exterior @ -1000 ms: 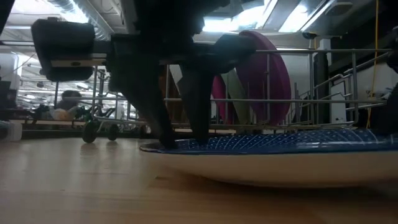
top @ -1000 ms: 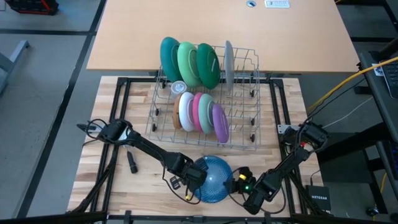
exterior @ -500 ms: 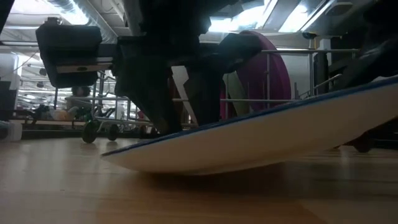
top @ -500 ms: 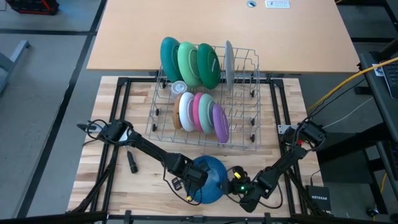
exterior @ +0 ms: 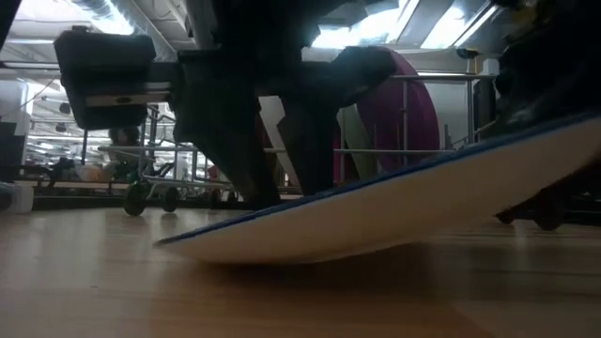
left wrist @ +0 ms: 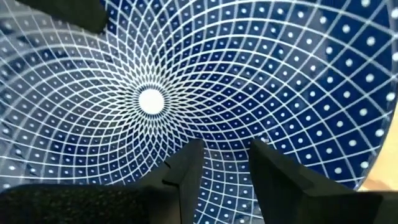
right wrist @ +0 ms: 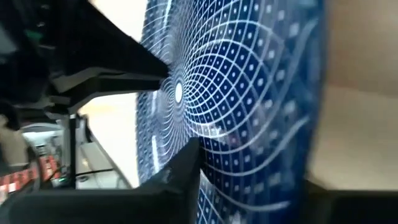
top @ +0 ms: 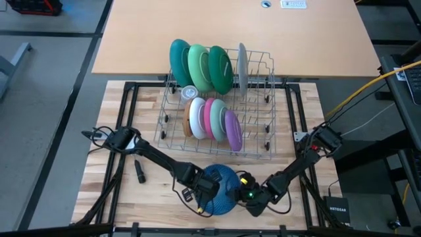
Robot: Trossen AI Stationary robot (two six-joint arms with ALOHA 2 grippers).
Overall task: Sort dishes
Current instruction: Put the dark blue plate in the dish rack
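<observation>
A blue patterned plate [top: 222, 187] lies tipped near the table's front edge. Its left rim [exterior: 192, 239] rests on the wood and its right side [exterior: 554, 141] is raised. My left gripper [top: 209, 187] points steeply down onto the plate's inner face, with a small gap between its fingers. My right gripper [top: 248, 194] is at the plate's right rim, shut on it. Behind stands a wire rack [top: 263, 125]. Teal and green plates [top: 200, 66] and a grey one [top: 242, 66] stand on edge in its far row. White, pink and purple dishes [top: 212, 118] stand on edge in its near row. My left gripper sets both fingertips [left wrist: 193, 155] on the plate's patterned inner face [left wrist: 224, 134], left of its centre, coming from above. Nothing lies between the fingers. My right gripper has the plate's right rim [right wrist: 249, 186] between its fingers. One finger [right wrist: 180, 174] lies on the patterned face and the other behind the plate. It comes slanting from the table's right. That side of the plate is lifted off the table.
A small pale bowl [top: 190, 92] sits in the rack between the rows. A short black object [top: 139, 172] lies on the wood left of my left arm. Bare tabletop [top: 105, 197] stretches to the left of the plate.
My right gripper has moved toward the table's left, in against the plate's right rim. The plate has tipped: its right side has risen off the table while its left rim stays down under my left fingers.
</observation>
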